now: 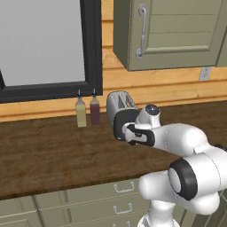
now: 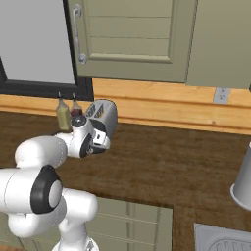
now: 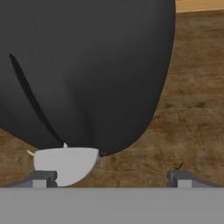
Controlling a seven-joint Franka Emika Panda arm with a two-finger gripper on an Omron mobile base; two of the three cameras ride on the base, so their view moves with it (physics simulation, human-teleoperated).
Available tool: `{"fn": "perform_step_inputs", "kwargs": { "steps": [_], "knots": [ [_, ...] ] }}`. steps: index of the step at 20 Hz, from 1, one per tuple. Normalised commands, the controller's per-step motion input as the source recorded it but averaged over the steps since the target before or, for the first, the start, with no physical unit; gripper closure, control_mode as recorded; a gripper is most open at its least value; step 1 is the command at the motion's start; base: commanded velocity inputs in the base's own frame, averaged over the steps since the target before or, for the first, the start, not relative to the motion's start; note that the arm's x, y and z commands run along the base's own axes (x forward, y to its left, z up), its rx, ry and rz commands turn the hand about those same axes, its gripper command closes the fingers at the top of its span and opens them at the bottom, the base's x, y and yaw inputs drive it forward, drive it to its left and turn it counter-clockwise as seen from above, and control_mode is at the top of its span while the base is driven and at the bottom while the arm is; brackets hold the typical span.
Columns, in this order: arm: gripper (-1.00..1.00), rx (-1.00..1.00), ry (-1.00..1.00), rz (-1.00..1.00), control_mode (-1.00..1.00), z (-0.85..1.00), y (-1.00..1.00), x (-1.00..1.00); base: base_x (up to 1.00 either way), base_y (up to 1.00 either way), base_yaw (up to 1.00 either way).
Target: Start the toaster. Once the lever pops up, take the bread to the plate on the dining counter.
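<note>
The silver toaster stands on the dark wood counter against the wall. My gripper is pressed up close to its black end face. It is open, the fingertips spread wide with nothing between them. A pale lever tab sits at the end of a dark slit, just above the left fingertip. Something pale that may be the bread pokes from a top slot. The plate and the dining counter are out of view.
Two slim bottles stand left of the toaster under the black-framed window. Wall cabinets hang above. A grey cup-like vessel and a sink corner lie to the right; drawers run below the counter.
</note>
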Motion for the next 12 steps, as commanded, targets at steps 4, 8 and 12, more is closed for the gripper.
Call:
{"fn": "perform_step_inputs", "kwargs": {
  "steps": [4, 8, 12],
  "knots": [
    [-1.00, 0.00, 0.00, 0.00, -1.00, -0.23, 0.00, 0.00, 0.00, 0.00, 0.00],
    [-1.00, 0.00, 0.00, 0.00, -1.00, -0.07, 0.00, 0.01, 0.00, 0.00, 0.00],
    [-1.00, 0.00, 0.00, 0.00, -1.00, 0.00, 0.00, -0.01, 0.00, 0.00, 0.00]
  ]
}}
